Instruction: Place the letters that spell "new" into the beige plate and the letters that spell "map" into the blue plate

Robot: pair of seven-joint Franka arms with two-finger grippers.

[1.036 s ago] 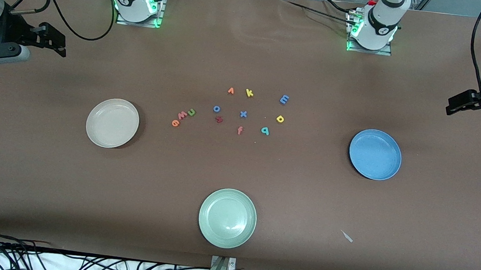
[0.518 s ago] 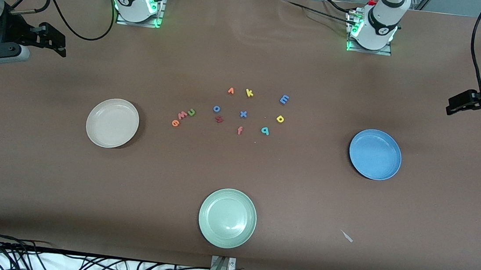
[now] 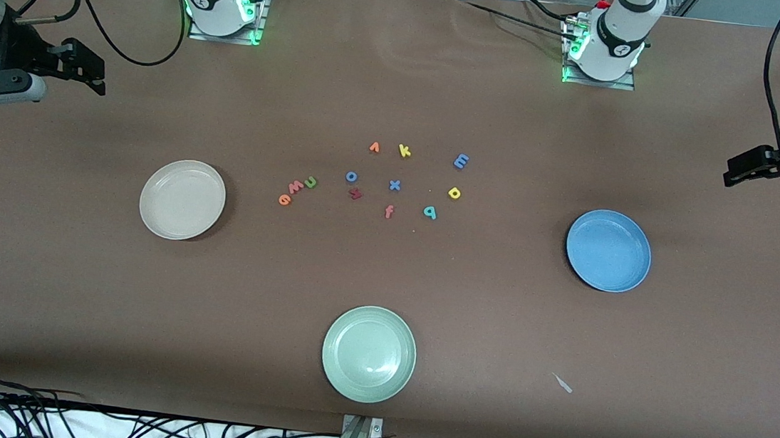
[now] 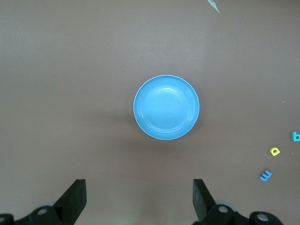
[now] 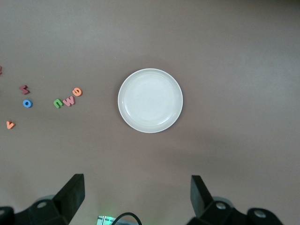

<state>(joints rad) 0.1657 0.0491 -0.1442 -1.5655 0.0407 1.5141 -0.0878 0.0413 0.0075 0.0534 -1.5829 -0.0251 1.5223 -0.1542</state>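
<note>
The green n (image 3: 310, 183), salmon w (image 3: 295, 187) and orange e (image 3: 284, 199) lie in a short row on the table, beside the empty beige plate (image 3: 182, 199). The blue m (image 3: 461, 160), yellow p (image 3: 455, 193) and teal a (image 3: 430, 212) lie nearer the empty blue plate (image 3: 608, 250). My right gripper (image 3: 89, 68) hangs open high over the right arm's end of the table, looking down on the beige plate (image 5: 150, 100). My left gripper (image 3: 742, 170) hangs open high over the left arm's end, above the blue plate (image 4: 166, 107). Both hold nothing.
A pale green plate (image 3: 368, 353) sits near the table's front edge. Other letters lie among the task's letters: orange v (image 3: 374, 147), yellow k (image 3: 404, 151), blue o (image 3: 352, 177), blue x (image 3: 395, 185), a dark red letter (image 3: 355, 193), a salmon f (image 3: 388, 211). A small white scrap (image 3: 562, 383) lies nearer the front camera than the blue plate.
The right arm has shifted very slightly toward its end of the table. The letters, plates and left arm have not moved.
</note>
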